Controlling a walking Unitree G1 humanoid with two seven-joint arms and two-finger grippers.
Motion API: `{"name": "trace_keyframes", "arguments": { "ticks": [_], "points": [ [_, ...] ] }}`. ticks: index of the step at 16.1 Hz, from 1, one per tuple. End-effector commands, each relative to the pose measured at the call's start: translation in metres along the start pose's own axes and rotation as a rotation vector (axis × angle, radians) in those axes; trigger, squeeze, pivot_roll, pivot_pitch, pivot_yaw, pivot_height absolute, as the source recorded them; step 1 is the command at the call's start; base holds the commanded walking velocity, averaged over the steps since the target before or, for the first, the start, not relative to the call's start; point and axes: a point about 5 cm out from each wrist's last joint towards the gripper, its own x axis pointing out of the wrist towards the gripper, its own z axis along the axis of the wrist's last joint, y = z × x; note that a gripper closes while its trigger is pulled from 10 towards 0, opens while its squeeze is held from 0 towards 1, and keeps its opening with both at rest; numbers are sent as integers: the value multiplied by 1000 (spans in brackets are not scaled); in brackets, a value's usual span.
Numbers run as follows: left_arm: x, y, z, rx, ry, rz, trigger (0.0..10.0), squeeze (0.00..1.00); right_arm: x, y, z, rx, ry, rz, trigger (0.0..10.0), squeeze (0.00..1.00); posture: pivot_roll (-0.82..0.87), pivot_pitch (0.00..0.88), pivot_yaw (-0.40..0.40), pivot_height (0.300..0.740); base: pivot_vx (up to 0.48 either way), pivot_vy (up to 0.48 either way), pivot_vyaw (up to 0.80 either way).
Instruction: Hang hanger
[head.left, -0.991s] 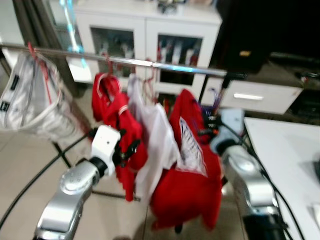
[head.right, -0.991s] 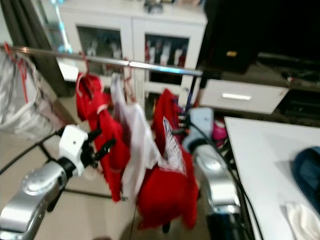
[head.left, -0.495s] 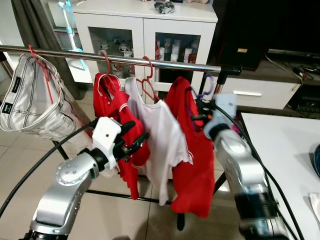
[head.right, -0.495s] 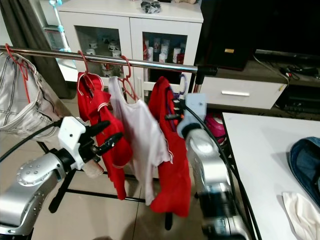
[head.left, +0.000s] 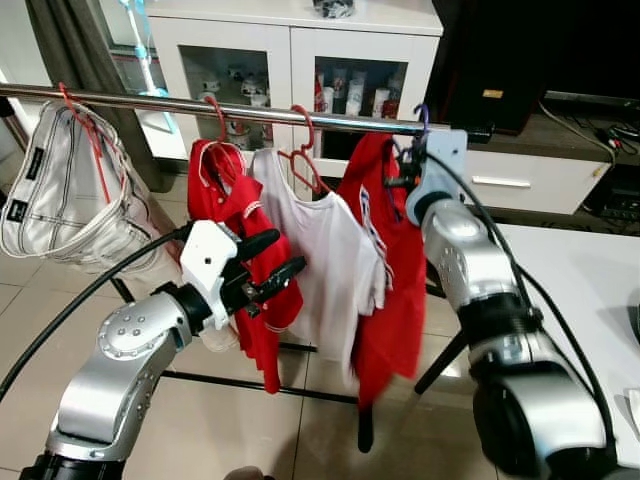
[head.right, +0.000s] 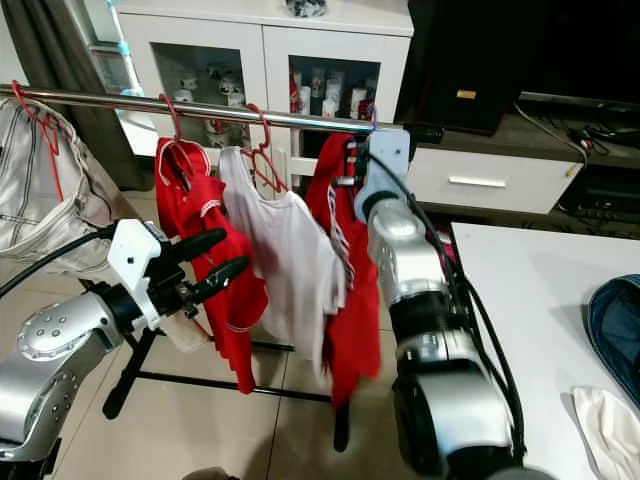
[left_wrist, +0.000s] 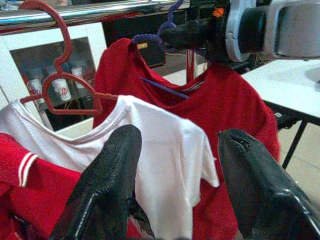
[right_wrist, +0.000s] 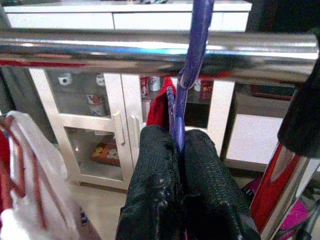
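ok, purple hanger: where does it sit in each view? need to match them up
Left eye: purple hanger hook at the metal rail, top centre-right, by the right gripper.
Right eye: hook top centre, above the red shirt.
Left wrist: curled hook at the top, on the red shirt's collar.
Right wrist: stem crossing the rail, pinched between the fingers.
Shared landmark: the metal rail.

A white cabinet (head.left: 300, 60) with glass doors stands against the far wall; small cups and jars are on its shelves. Beside it is a dark unit (head.left: 520, 60) above a white drawer (head.left: 530, 185). The floor (head.left: 40, 320) has pale tiles. A white table (head.left: 590, 300) stands at one side.
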Motion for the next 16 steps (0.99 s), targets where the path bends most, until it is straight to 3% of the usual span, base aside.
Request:
{"name": "trace_keyframes", "arguments": {
  "ticks": [1,3,5,9,14,15,16],
  "points": [
    [1,0,7,15,-17,-4,10000,0,4,-3,10,17,-35,-17,10000,0,83,0,-26,740,0,0,0],
    [1,0,7,19,-13,-4,10000,0,10,3,7,1,11,4,10000,0,91,0,-33,740,0,0,0],
    [1,1,7,24,-13,-5,10000,0,14,6,-6,-24,124,11,10000,0,96,0,-36,740,0,0,0],
    [3,1,9,28,-19,-26,10000,0,13,2,-27,-4,263,-17,10000,0,99,0,-34,740,0,0,0],
    [10,8,24,30,-123,1,10000,0,13,-7,-31,16,254,-34,10000,0,80,0,-14,740,0,0,0],
    [12,9,25,24,-126,-4,10000,0,12,-8,-31,29,240,-26,10000,333,75,0,-10,740,0,0,0],
    [13,9,24,19,-124,-9,10000,0,12,-9,-30,36,221,-18,10000,1000,70,0,-5,740,0,0,0]
  ]
}}
